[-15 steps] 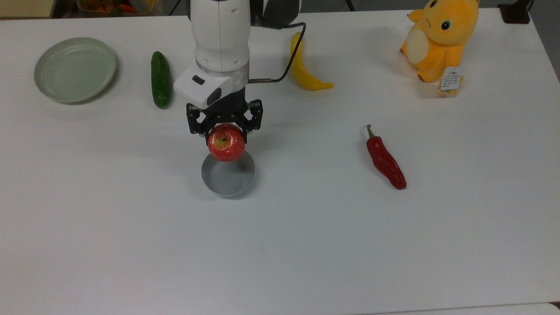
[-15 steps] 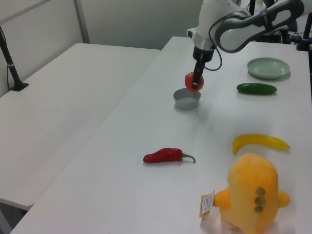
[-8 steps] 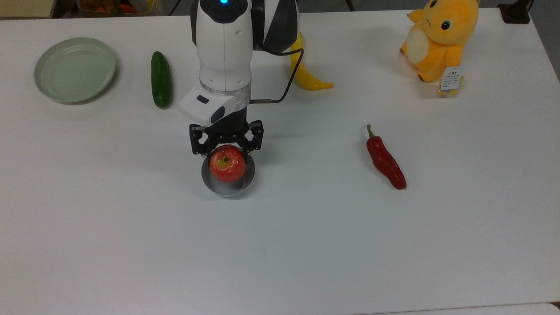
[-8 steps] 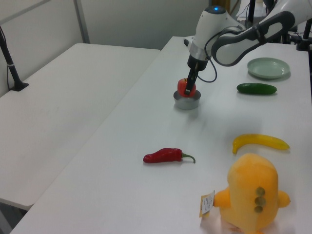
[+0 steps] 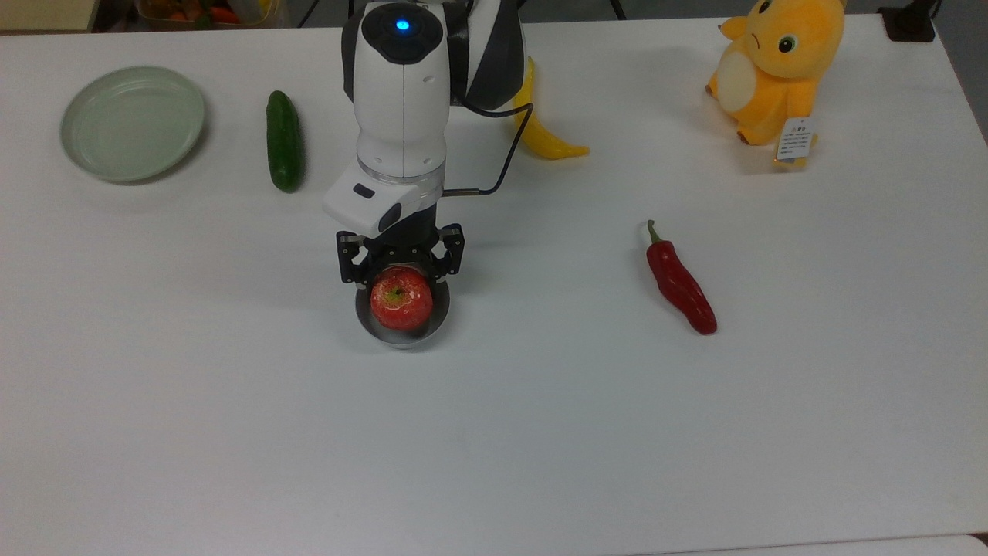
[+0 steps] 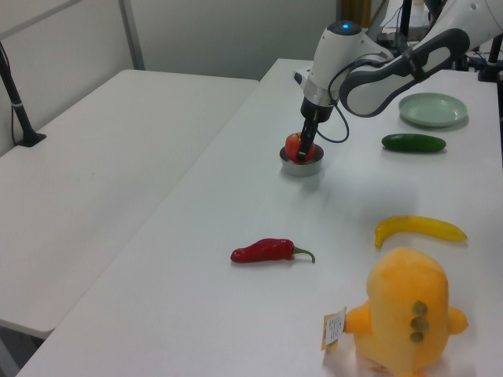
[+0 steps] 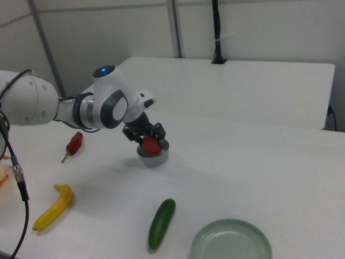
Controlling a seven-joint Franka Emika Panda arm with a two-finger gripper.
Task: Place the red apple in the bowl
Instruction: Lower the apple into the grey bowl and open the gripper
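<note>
The gripper (image 5: pixel 400 272) is opening around the red apple (image 5: pixel 401 299) low inside the bowl (image 5: pixel 428 330), its fingers on both sides of the fruit. The bowl stands near the middle of the table (image 5: pixel 540 432). In the top view, the green plate (image 5: pixel 133 122) lies near the far left corner, the cucumber (image 5: pixel 283 140) beside it, and the chili pepper (image 5: pixel 681 284) well apart toward the right edge.
</note>
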